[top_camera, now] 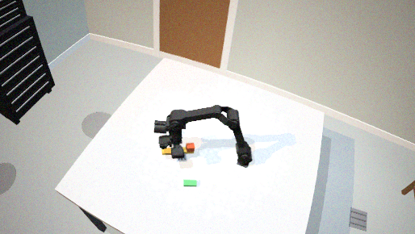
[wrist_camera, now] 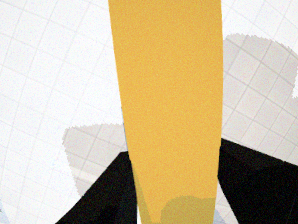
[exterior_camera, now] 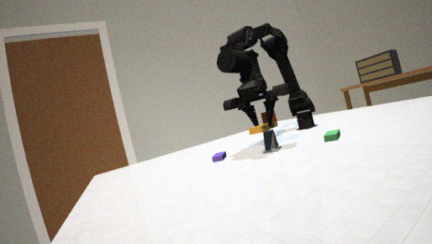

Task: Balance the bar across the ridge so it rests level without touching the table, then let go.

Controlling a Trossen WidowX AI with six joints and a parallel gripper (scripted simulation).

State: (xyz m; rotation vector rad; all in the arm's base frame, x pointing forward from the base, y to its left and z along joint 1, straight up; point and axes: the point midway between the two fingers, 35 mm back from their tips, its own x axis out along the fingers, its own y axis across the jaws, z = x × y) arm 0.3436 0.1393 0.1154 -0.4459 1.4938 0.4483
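We see the arm (top_camera: 198, 114) (exterior_camera: 262, 34) arched over the table (top_camera: 258, 194) (exterior_camera: 252, 198), its wrist bent down. Our gripper (top_camera: 178, 155) (exterior_camera: 261, 124) (wrist_camera: 172, 155) points downward, fingers clamped on the yellow bar (top_camera: 165, 152) (exterior_camera: 258, 129) (wrist_camera: 170, 95), which is off the table near the dark ridge (exterior_camera: 271, 141); we cannot tell whether they touch.

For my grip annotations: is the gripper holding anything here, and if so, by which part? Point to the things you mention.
Yes: the gripper (top_camera: 178, 158) (exterior_camera: 262, 125) (wrist_camera: 172, 155) holds the yellow bar (top_camera: 165, 152) (exterior_camera: 258, 129) (wrist_camera: 170, 95) by its long sides, partway along, between its ends.
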